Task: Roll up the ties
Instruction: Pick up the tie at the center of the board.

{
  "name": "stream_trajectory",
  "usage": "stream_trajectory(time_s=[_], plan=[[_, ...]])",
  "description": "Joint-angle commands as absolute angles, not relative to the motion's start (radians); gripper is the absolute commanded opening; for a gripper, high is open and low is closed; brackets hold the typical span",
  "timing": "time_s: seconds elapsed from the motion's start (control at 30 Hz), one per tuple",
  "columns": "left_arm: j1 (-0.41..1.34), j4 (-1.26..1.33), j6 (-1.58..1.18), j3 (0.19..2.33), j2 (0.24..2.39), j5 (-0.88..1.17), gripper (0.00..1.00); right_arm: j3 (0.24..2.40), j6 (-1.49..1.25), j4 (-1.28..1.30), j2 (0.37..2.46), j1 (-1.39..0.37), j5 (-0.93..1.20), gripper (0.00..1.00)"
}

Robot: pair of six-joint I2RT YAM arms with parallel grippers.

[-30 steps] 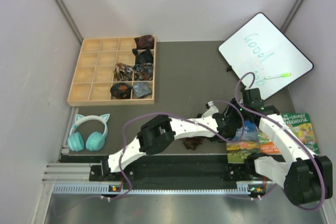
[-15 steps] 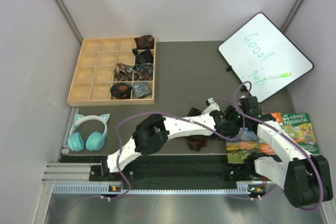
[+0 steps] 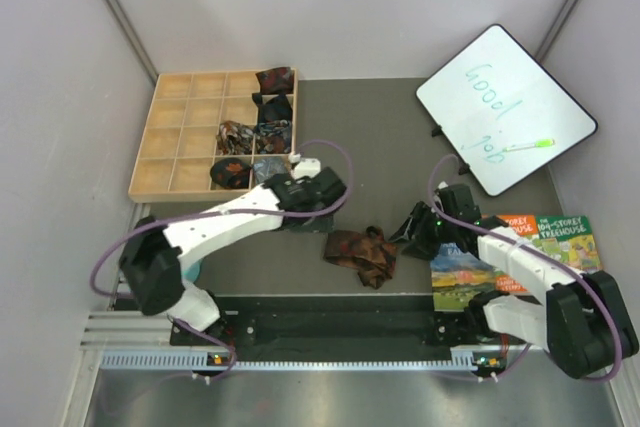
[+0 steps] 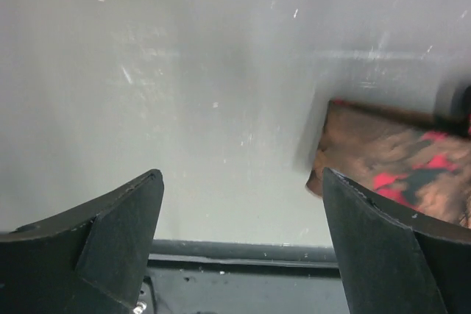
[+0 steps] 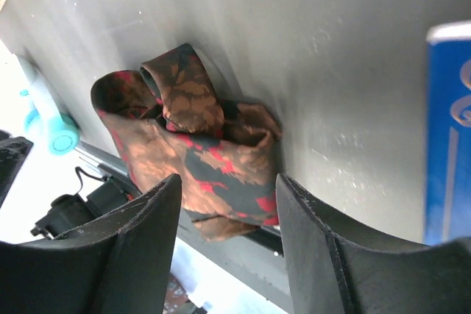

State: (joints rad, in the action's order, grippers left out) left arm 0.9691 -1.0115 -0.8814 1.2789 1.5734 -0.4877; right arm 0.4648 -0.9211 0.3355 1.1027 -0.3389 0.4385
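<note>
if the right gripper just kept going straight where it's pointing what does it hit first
The crumpled rust-and-black tie, lying on the mat dead ahead of the right gripper. How near it is I cannot tell.

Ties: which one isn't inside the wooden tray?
The dark brown-black fabric tie with rust-orange print, lying loosely bunched on the grey table. The other ties sit as small bundles in the wooden grid tray.

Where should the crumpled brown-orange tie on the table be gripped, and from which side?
Probably grip the raised folded loop of the tie, coming from above: it stands up off the table, while the rest lies low. The right gripper, jaws open, looks nearest.
</note>
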Motion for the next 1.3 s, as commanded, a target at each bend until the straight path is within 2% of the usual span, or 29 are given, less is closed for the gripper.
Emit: stream_trajectory(time_s=[0.0, 0.13, 0.37, 0.53, 0.8, 1.0, 1.27], plan=[[0.884, -0.567, -0.756, 1.012, 1.399, -0.169, 0.92, 0.463, -0.927, 0.221, 1.144, -0.386, 0.41, 0.55], [0.83, -0.367, -0.744, 0.872, 1.321, 0.05, 0.94, 0.445, -0.959, 0.158, 1.184, -0.432, 0.403, 0.53], [0.776, -0.143, -0.714, 0.724, 1.221, 0.202, 0.98, 0.439, -0.963, 0.137, 1.223, -0.463, 0.384, 0.43], [0.769, -0.055, -0.643, 0.658, 1.218, 0.225, 0.97, 0.439, -0.96, 0.133, 1.232, -0.463, 0.377, 0.43], [0.769, 0.173, -0.595, 0.583, 1.33, 0.316, 0.96, 0.462, -0.974, 0.078, 1.304, -0.471, 0.396, 0.41], [0.769, 0.228, -0.581, 0.603, 1.416, 0.408, 0.97, 0.495, -0.995, 0.035, 1.373, -0.491, 0.399, 0.4], [0.77, 0.262, -0.615, 0.568, 1.393, 0.425, 0.99, 0.549, -1.046, -0.041, 1.479, -0.557, 0.405, 0.38]])
